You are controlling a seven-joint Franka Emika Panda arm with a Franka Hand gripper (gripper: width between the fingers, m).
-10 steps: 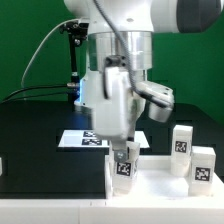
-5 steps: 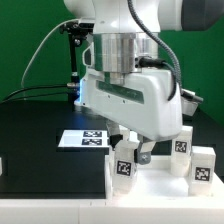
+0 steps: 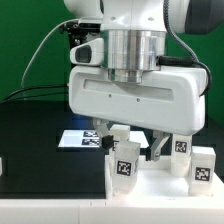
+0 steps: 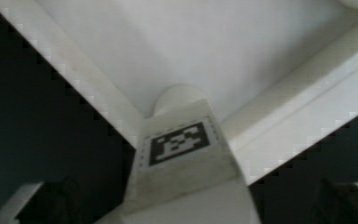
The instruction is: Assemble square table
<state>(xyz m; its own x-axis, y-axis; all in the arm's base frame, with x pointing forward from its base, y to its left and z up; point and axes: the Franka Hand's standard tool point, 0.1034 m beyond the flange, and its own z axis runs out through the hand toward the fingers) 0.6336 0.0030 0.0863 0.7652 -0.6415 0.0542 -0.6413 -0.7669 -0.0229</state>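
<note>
Three white legs show on the square top point(image 3: 150, 185), each tagged with a black-and-white square code, no readable writing. The claw point(image 3: 138, 150) stands released, fingers spread either side of the nearest leg point(image 3: 124, 160), upright on the top's corner point(image 4: 179, 140). The marker board point(image 3: 78, 140) lies behind on the black tabletop point(image 3: 35, 130).

The square top point(image 3: 150, 190) lies flat on the black table point(image 3: 40, 140), and everything is placed from it. One leg point(image 3: 124, 164) stands upright on its corner nearest the exterior view's left. The gripper point(image 3: 136, 146) hangs right above that leg, one finger point(image 3: 158, 148) on either side, not touching it. Two more legs point(image 3: 182, 145) point(image 3: 203, 165) stand on the top's side toward the exterior view's right. The marker board point(image 3: 75, 139) lies behind the top, on the table.
</note>
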